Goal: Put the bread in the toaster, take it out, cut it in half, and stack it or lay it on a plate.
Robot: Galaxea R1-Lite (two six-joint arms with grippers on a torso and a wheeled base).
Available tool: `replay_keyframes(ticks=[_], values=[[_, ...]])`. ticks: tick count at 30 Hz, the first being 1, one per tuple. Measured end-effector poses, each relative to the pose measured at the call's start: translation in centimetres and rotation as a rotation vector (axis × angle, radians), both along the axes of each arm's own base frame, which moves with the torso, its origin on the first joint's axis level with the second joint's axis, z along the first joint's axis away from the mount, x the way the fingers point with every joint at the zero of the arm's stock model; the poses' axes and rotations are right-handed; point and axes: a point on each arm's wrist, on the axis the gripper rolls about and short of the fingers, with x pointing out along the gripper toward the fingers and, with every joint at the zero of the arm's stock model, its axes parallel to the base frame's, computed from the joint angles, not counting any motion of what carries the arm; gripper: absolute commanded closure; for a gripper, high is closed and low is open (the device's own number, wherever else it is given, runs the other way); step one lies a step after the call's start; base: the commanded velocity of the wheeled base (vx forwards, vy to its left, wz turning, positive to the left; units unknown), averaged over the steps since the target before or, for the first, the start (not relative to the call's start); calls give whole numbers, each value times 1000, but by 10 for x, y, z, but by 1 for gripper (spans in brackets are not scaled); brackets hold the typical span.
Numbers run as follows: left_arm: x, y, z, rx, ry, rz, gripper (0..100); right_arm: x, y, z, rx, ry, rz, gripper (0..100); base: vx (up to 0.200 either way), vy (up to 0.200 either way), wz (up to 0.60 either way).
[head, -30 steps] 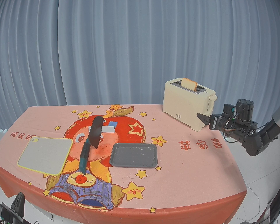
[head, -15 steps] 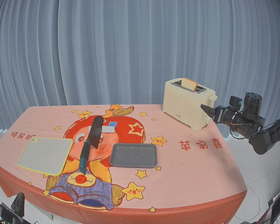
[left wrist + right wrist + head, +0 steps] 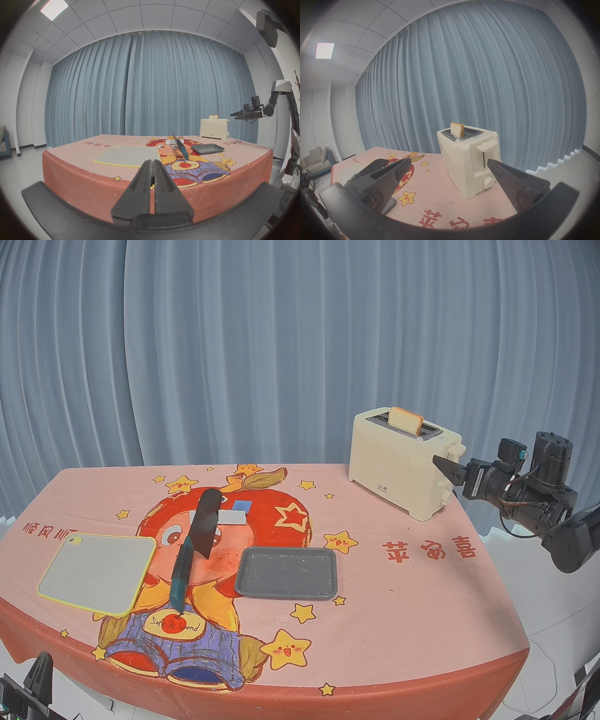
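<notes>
A cream toaster (image 3: 397,465) stands at the table's far right, with a slice of bread (image 3: 405,420) sticking up out of its slot. My right gripper (image 3: 445,467) hovers just right of the toaster, level with its side lever (image 3: 455,450). From the right wrist view that gripper (image 3: 448,162) is open wide, with the toaster (image 3: 465,159), its lever (image 3: 487,145) and the bread (image 3: 457,129) ahead between the fingers. A grey plate-like tray (image 3: 286,572) lies mid-table. My left gripper (image 3: 153,162) is shut and empty, low before the table's near edge.
A knife (image 3: 187,549) with a black blade and teal handle lies left of the tray, its blade propped on a small white and blue block (image 3: 230,515). A yellow-rimmed cutting board (image 3: 97,573) lies at the near left. Open tablecloth stretches in front of the toaster.
My right gripper has risen and drifted right, from near the toaster's base to the height of its lever. Bread, knife, tray and board have stayed put.
</notes>
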Motion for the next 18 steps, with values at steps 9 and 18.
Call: replay_keyframes(ticks=[9, 18], values=[[0, 0, 0, 0, 0, -2, 100, 5, -10, 12, -9, -46, -20, 0, 0, 0, 0], [0, 0, 0, 0, 0, -1, 100, 16, -27, 21, -38, 17, -42, 0, 0, 0, 0]])
